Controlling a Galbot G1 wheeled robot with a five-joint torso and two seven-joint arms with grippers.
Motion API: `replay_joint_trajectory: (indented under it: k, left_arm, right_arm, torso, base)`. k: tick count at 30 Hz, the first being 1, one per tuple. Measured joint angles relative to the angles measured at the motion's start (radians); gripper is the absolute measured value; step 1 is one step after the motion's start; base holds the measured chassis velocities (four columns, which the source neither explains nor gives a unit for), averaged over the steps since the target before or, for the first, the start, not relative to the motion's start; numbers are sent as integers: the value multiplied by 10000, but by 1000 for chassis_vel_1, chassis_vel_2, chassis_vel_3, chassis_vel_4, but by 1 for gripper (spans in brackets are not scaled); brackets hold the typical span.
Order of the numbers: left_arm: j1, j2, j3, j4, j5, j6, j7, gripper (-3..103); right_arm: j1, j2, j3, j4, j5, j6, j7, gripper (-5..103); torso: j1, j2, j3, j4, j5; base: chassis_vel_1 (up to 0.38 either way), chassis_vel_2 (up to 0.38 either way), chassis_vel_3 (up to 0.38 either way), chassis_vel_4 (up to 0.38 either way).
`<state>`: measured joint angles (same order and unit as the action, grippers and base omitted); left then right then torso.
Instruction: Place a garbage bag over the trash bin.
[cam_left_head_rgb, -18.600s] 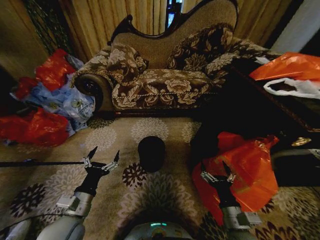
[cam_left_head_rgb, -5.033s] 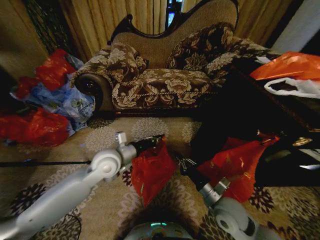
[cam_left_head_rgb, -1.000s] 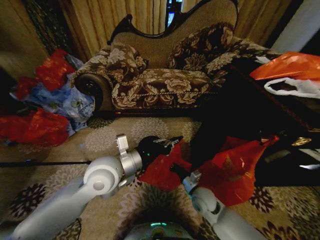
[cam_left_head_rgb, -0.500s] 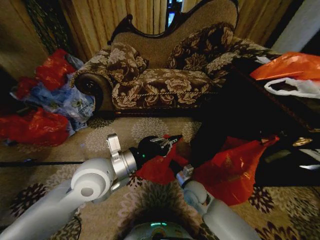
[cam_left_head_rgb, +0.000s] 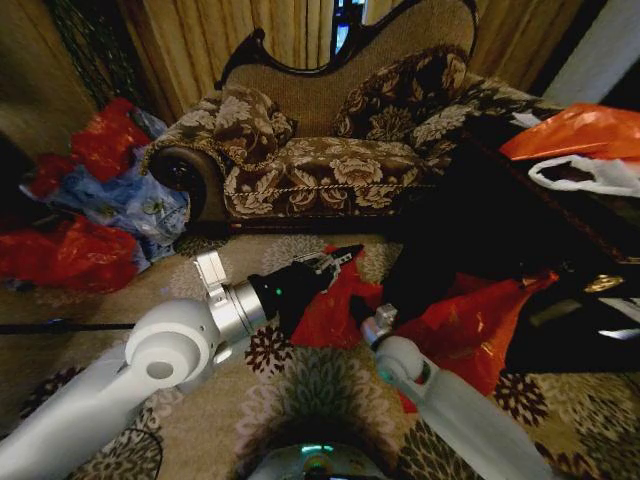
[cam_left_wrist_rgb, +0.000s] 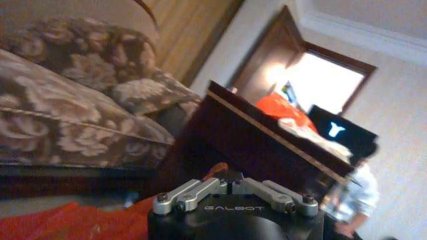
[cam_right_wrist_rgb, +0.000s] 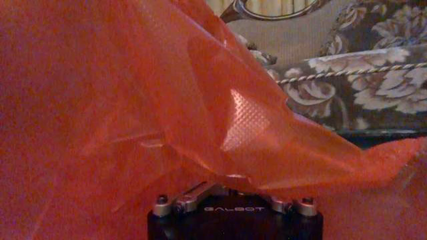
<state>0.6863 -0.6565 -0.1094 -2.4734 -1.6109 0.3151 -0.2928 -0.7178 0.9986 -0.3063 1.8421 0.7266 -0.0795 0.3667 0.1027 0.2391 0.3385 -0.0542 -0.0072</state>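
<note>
Where the two arms meet above the patterned carpet (cam_left_head_rgb: 300, 395), the left gripper (cam_left_head_rgb: 335, 262) reaches in from the left, its thin fingers pinching the upper edge of the garbage bag (cam_left_head_rgb: 335, 300). Beside it, the right gripper (cam_left_head_rgb: 362, 312) comes up from below on the right; its fingers are in the red film, shut on it. From the right wrist camera the garbage bag (cam_right_wrist_rgb: 133, 100) drapes over the gripper body and hangs as a crinkly translucent sheet. Seen from the head camera, the bag hangs between the two grippers, in front of the sofa (cam_left_head_rgb: 320, 150), and it covers the spot beneath it, so the trash bin cannot be made out. Just right of the bag lies a larger orange-red bag (cam_left_head_rgb: 470, 325) on the carpet, against a dark table (cam_left_head_rgb: 500, 220) that carries another orange bag (cam_left_head_rgb: 580, 130) and a white bag (cam_left_head_rgb: 590, 175). Far left, stuffed red bags (cam_left_head_rgb: 70, 250) and a blue bag (cam_left_head_rgb: 130, 205) are heaped by the sofa's arm.
</note>
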Motion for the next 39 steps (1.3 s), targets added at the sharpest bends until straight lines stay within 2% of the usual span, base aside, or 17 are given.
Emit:
replay_joint_trajectory:
  k: [6, 11, 16, 22, 26, 33, 39]
  left_arm:
    - [226, -152, -177, 556, 470, -337, -128, 0]
    - [409, -392, -334, 1059, 765, -754, -622, 0]
    - [1169, -813, -970, 1961, 1408, -1033, -818, 0]
    - [1541, -1298, -1581, 2682, 1780, -1274, -1102, 0]
    - [1658, -1687, -1905, 3182, 1927, -1459, -1460, 0]
    - [2019, -2225, -2716, 3815, 2088, -1583, -1858, 0]
    - [1790, -2472, -2753, 4335, 2202, -1676, -1918, 0]
  right_arm:
    - [932, 491, -857, -960, 159, -79, 119, 0]
    - [1316, 753, -1409, -1621, 184, -143, 93, 0]
    - [1893, 923, -2137, -2207, 394, -282, -30, 0]
    - [2637, 1292, -2741, -2947, 631, -396, -131, 0]
    - [3301, 1641, -3168, -3619, 1271, -686, -147, 0]
    - [4169, 2556, -3579, -4844, 3033, -1925, 496, 0]
    - [4496, 2987, -3719, -5580, 3456, -2419, 550, 0]
  torso:
    - [1, 0, 0, -2, -1]
    - [1, 0, 0, -5, 2]
    - [2, -1, 1, -2, -2]
    - [0, -1, 0, -2, 1]
    - [1, -1, 0, -3, 0]
    - [-1, -1, 0, -1, -1]
    - [0, -1, 0, -1, 0]
  base:
    - [0, 0, 0, 0]
    - [0, 0, 0, 0]
    - [0, 0, 0, 0]
    - [0, 0, 0, 0]
    - [0, 0, 0, 0]
    - [0, 0, 0, 0]
    - [0, 0, 0, 0]
